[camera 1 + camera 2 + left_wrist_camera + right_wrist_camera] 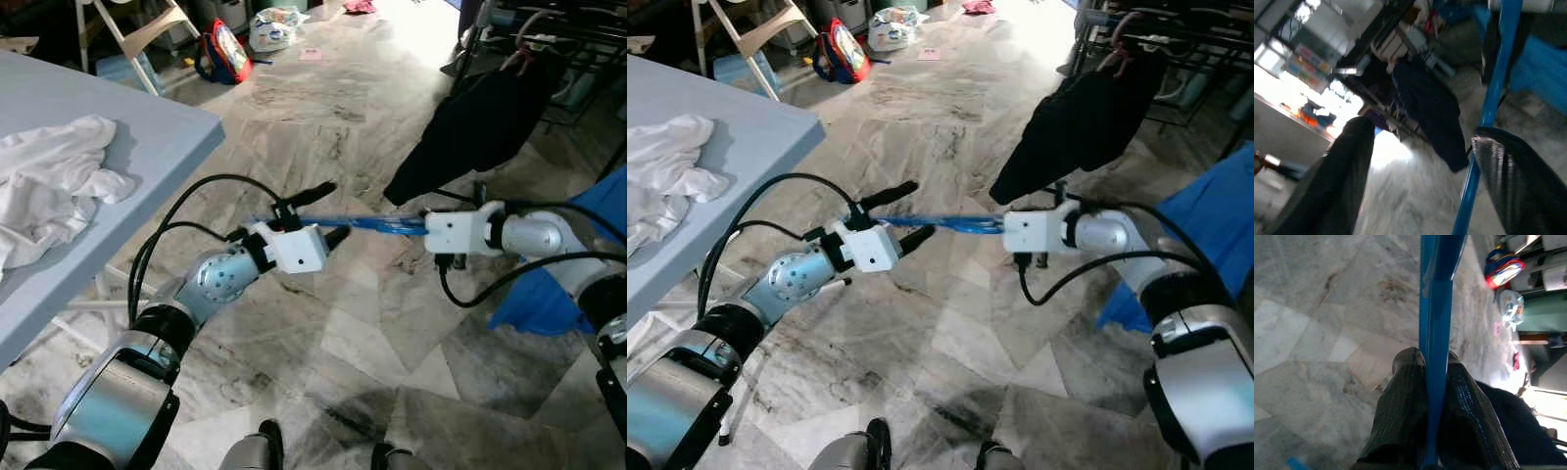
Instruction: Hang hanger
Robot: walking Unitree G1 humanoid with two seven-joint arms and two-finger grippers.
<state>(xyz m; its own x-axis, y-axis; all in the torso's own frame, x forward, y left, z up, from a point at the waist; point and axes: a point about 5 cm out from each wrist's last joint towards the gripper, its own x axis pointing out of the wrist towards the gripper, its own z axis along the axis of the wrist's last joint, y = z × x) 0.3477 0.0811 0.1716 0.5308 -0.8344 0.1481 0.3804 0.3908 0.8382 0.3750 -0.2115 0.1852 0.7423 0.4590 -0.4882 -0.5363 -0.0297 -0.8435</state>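
A thin blue hanger (377, 223) lies level above the marble floor, stretched between my two arms. My right gripper (1004, 227) is shut on one end of it; in the right wrist view both fingers (1464, 396) clamp the blue bar (1435, 308). My left gripper (328, 213) is open around the hanger's other end. The bar (1493, 98) passes between its spread fingers, close against one finger (1518, 181). Whether they touch is unclear. A dark clothes rack (549, 39) stands at the far right with a black garment (470, 127) hanging from it.
A grey-blue table (147, 147) with a crumpled white cloth (49, 186) is close on my left. Blue fabric (549, 294) drapes at the right edge. A red backpack (223, 51), a wooden frame (137, 34) and bags lie farther back.
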